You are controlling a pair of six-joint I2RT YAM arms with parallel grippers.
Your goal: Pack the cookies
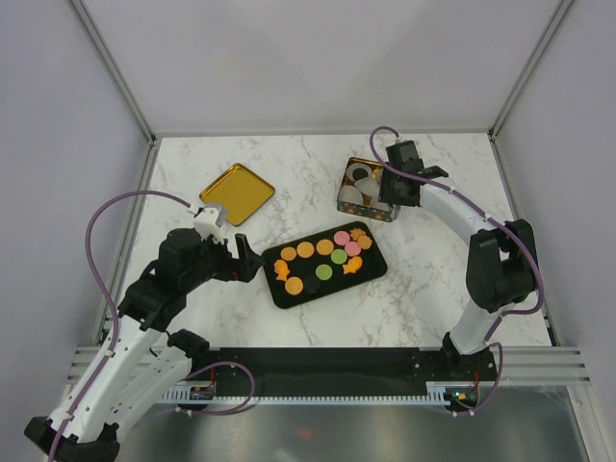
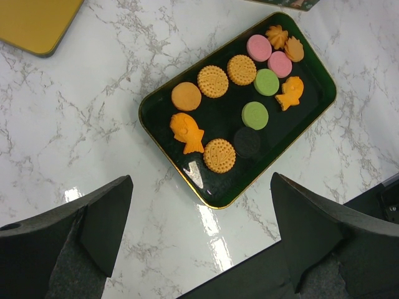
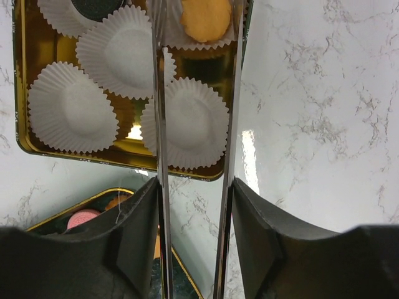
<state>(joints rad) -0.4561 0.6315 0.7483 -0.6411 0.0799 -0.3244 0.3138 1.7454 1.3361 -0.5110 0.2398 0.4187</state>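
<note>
Past the far right corner of the black rectangular tray point(image 2: 312, 118), the right gripper point(image 3: 194, 205) is opening its long metal blades over a round orange cookie point(image 3: 206, 18) in a paper cup, in a gold tin point(image 3: 19, 93). The left gripper point(image 2: 201, 184) hangs wide open and empty at the tray's left end. Most other cookies point(image 2: 213, 81) lie in the tray, but a black one is in the tin.

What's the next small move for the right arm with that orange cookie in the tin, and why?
Probably lift the right gripper away and leave the round orange cookie in the white paper cup under it. The right wrist view shows the cookie between the long fingertips, already in that cup in the gold tin; the gripper is opening.
</note>
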